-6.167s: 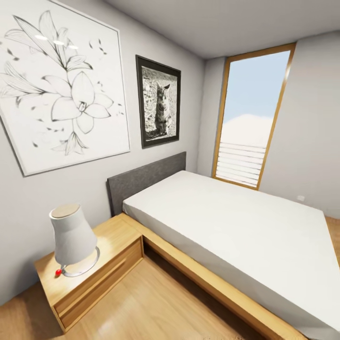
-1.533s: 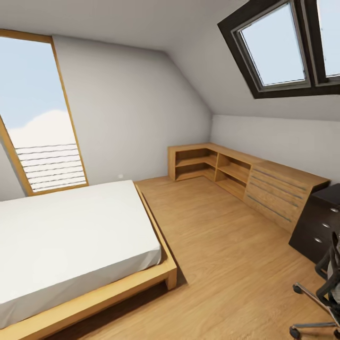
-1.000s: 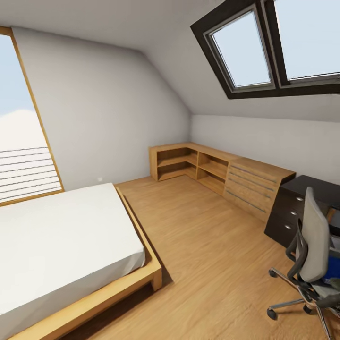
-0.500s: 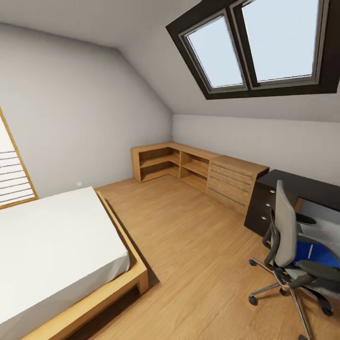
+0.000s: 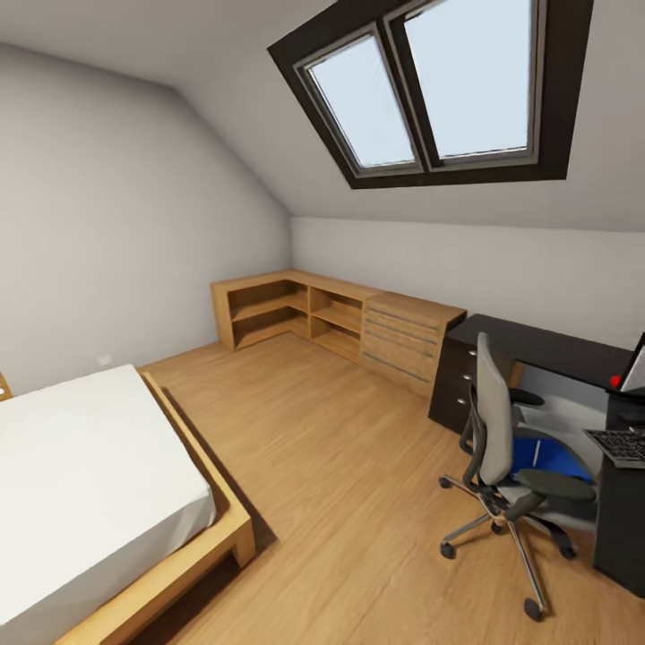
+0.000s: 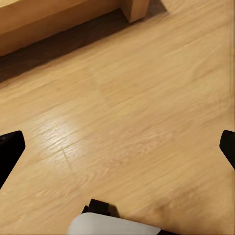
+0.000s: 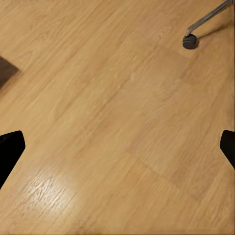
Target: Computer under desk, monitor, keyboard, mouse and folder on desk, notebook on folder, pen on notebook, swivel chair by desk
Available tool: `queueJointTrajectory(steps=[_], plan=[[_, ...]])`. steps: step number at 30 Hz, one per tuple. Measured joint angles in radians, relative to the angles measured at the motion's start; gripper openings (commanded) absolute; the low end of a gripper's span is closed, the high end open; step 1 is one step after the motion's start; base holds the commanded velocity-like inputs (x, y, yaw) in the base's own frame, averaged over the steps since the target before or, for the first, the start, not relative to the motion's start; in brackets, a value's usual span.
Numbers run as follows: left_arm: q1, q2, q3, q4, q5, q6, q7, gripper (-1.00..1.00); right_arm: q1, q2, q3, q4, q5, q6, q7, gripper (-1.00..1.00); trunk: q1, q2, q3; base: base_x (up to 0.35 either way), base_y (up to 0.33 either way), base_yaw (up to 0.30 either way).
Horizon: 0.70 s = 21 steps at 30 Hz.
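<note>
You are panning right: swivel chair (image 5: 502, 448), blue folder (image 5: 546, 457) and desk (image 5: 537, 345) entering view; both claws released, over bare floor (image 7: 117, 117).

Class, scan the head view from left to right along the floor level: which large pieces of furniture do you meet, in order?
Bed → wooden shelf unit → swivel chair → desk

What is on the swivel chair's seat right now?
Something blue shows past the swivel chair, about level with the seat; it may be the folder. The backrest and armrest cover much of the seat, so whether it lies on it cannot be told.
</note>
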Motion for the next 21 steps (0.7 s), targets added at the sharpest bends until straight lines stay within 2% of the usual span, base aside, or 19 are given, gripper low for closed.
queueJointTrajectory(steps=[17,21], plan=[[0.0,0.0,0.0,0.0,0.0,0.0,0.0,1.0,0.0,0.0,0.0,0.0,0.0,-0.001,0.0,1.0,0.0,0.0,0.0,0.0,0.001,-0.262],[0.0,0.0,0.0,0.0,0.0,0.0,0.0,1.0,0.0,0.0,0.0,0.0,-0.001,-0.001,0.0,1.0,0.0,0.0,0.0,0.0,0.122,-0.262]])
